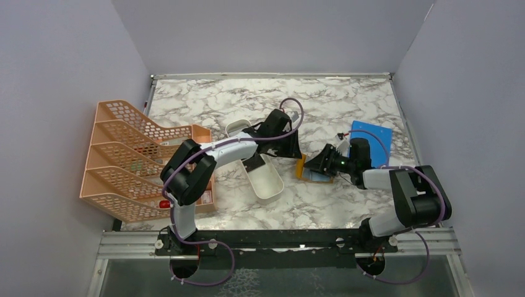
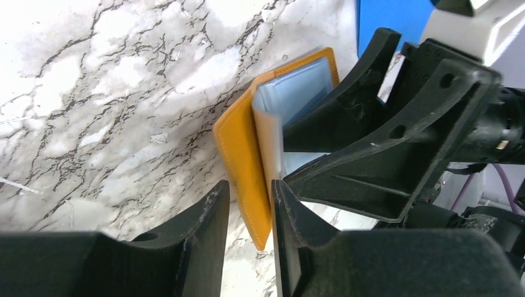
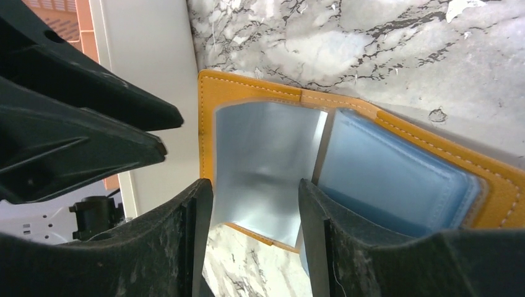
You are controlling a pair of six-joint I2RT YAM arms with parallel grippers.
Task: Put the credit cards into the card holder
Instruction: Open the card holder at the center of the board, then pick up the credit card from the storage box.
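- The card holder [image 1: 308, 171] lies opened on the marble table [image 1: 247, 99] near its middle, between the two grippers, just right of the long white tray [image 1: 266, 179].
- In the right wrist view its orange-tan cover [image 3: 260, 86] is only partly open, stitched edge showing, with grey clear pockets [image 3: 266, 148] inside and a bluish pocket [image 3: 396, 179] on the right half.
- Whether a card sits inside that pocket cannot be told.
- The left gripper [image 2: 249, 189] reaches in from the tray side. Its two fingers [image 2: 207, 229] stand a little apart with one edge of the orange cover [image 2: 244, 161] between them — whether they press on it cannot be told.
- The right gripper [image 3: 254, 185] comes from the opposite side, its jaws parted, and a clear pocket leaf stands up in the gap between them without being pinched.
- Seen from the left wrist, the right gripper [image 2: 286, 156] nearly meets the left one over the holder.
- A bright blue sheet [image 1: 374, 137] lies flat behind the right gripper.
- A peach mesh file rack [image 1: 124, 154] stands at the table's left edge, well apart from the holder.
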